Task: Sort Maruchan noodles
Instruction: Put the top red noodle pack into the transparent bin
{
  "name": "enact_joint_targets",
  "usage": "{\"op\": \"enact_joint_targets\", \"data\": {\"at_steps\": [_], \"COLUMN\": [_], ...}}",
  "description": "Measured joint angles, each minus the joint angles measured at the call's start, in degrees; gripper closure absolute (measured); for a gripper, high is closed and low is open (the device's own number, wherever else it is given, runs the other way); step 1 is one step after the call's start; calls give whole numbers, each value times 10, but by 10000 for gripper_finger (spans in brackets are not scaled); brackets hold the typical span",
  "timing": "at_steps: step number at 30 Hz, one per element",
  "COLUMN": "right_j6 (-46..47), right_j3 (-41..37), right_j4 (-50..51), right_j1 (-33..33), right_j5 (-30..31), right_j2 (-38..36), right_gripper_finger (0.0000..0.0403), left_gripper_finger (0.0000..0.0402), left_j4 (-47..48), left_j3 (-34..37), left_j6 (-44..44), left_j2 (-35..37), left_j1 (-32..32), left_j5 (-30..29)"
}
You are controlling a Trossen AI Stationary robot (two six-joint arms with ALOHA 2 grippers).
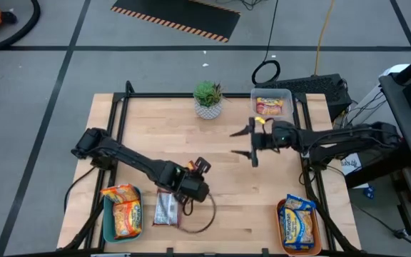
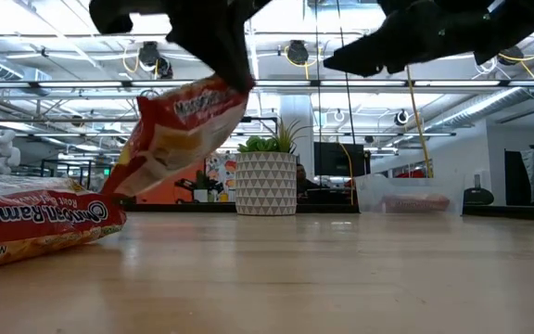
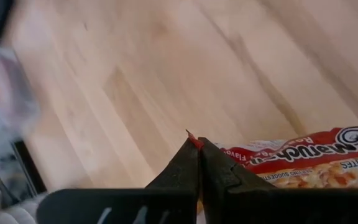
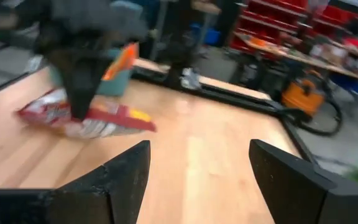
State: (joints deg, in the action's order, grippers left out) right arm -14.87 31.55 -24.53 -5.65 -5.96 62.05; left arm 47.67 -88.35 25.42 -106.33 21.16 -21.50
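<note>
My left gripper [image 1: 188, 189] is shut on a dark red Maruchan packet [image 2: 179, 130] near the table's front left. It also shows in the right wrist view [image 4: 86, 121]. A second dark red packet [image 2: 35, 223] lies flat on the table just below it. From above, one dark red packet [image 1: 166, 208] shows beside the teal tray [image 1: 107, 227], which holds orange packets [image 1: 123, 210]. My right gripper [image 1: 245, 143] is open and empty above the table's far middle, its fingers pointing toward the left edge. My left gripper pinches the packet's red sealed edge [image 3: 194, 142] between the free ends of its two fingers [image 3: 182, 163], coming from above. The packet hangs tilted below the fingers [image 2: 213, 42], its lower end [image 2: 123, 186] close over the lying packet. Whether they touch, I cannot tell.
A clear tub [image 1: 272, 103] with a red-and-yellow packet stands at the far right. An orange tray [image 1: 282, 235] with yellow-and-blue packets [image 1: 298, 223] stands at the near right. A potted plant [image 1: 207, 100] stands at the far middle. A black cable loop [image 1: 204, 221] lies near the left gripper.
</note>
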Motion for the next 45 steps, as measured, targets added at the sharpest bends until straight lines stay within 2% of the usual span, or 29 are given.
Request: {"op": "enact_joint_targets", "data": {"at_steps": [4, 8, 12, 21, 33, 40, 45], "right_j6": [-42, -29, -3, 22, 42, -27, -32], "right_j3": [0, 0, 6, 86, 206, 277, 305], "right_j4": [-11, -35, -70, -66, -55, 22, 46], "right_j1": [34, 47, 45, 68, 114, 152, 166], "right_j5": [-3, -7, -65, -98, -126, -136, -137], "right_j2": [23, 47, 72, 166, 275, 319, 349], "right_gripper_finger": [138, 138, 138, 138, 135, 120, 120], "left_gripper_finger": [401, 401, 401, 401, 401, 401, 401], "left_j4": [-18, -43, -61, -83, -84, -84, -84], "left_j3": [0, 0, 0, 0, 0, 0, 0], "left_j6": [33, 71, 94, 104, 120, 126, 125], "left_j2": [4, 17, 39, 72, 74, 74, 74], "left_j1": [17, 38, 60, 95, 129, 140, 139], "left_j5": [5, 5, 8, 4, 4, -1, -5]}}
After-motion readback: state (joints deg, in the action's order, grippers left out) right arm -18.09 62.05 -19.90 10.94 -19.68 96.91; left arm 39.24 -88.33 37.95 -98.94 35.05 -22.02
